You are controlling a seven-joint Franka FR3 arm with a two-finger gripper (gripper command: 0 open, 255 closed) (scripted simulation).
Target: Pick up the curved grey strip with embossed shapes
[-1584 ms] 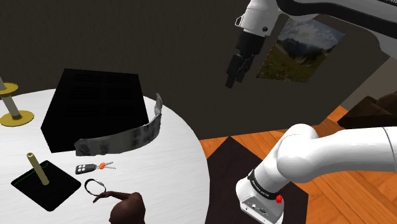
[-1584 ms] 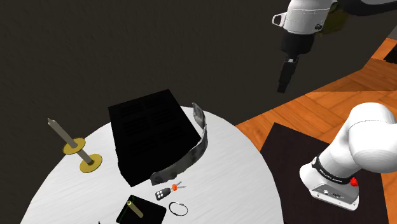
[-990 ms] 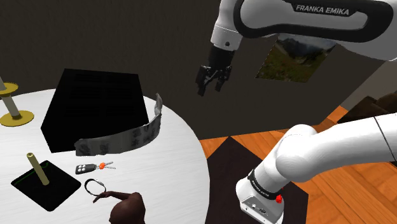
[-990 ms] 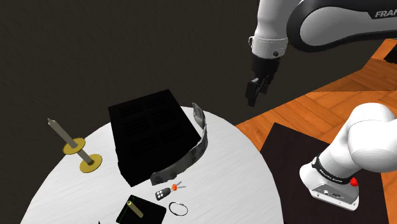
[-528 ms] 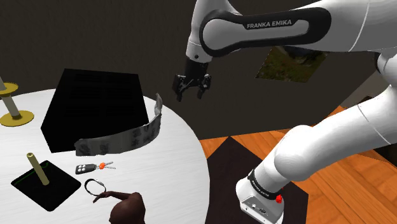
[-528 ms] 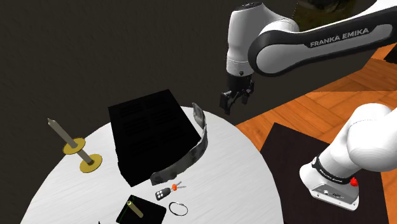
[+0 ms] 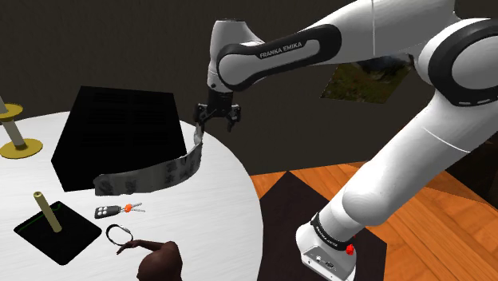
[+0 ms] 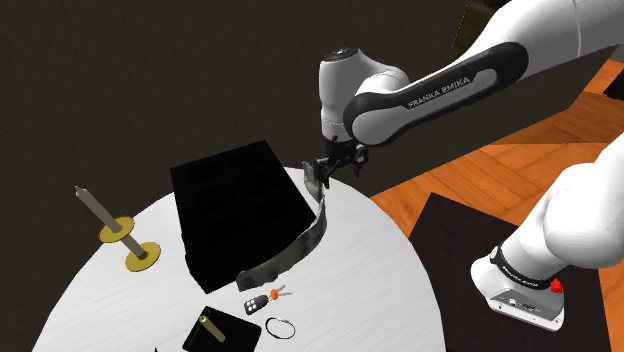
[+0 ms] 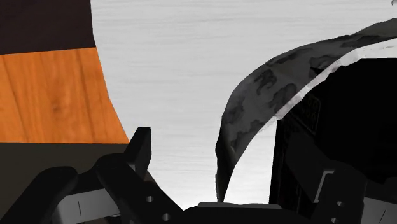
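The curved grey strip (image 7: 156, 172) stands on edge on the round white table (image 7: 227, 209), wrapped around the corner of a black box (image 7: 120, 132). Darker embossed shapes show on its face (image 9: 267, 89). My gripper (image 7: 215, 119) hangs open just above the strip's far end, at the table's back rim. In the second exterior view the gripper (image 8: 326, 173) sits right at the strip's (image 8: 300, 242) upper tip. In the wrist view the strip's end rises between my spread fingers (image 9: 139, 149), which do not touch it.
On the table's near part lie a key fob (image 7: 108, 211), a small ring (image 7: 120, 234), a black base with an upright rod (image 7: 48, 223) and a brown hand-shaped object (image 7: 156, 259). A gold candlestick (image 7: 16, 137) stands far left. Wooden floor (image 9: 54, 95) lies beyond the rim.
The arm has swung down and toward the shoulder view's left, from high over the floor to the strip's far end. The gripper stays open; nothing on the table moved.
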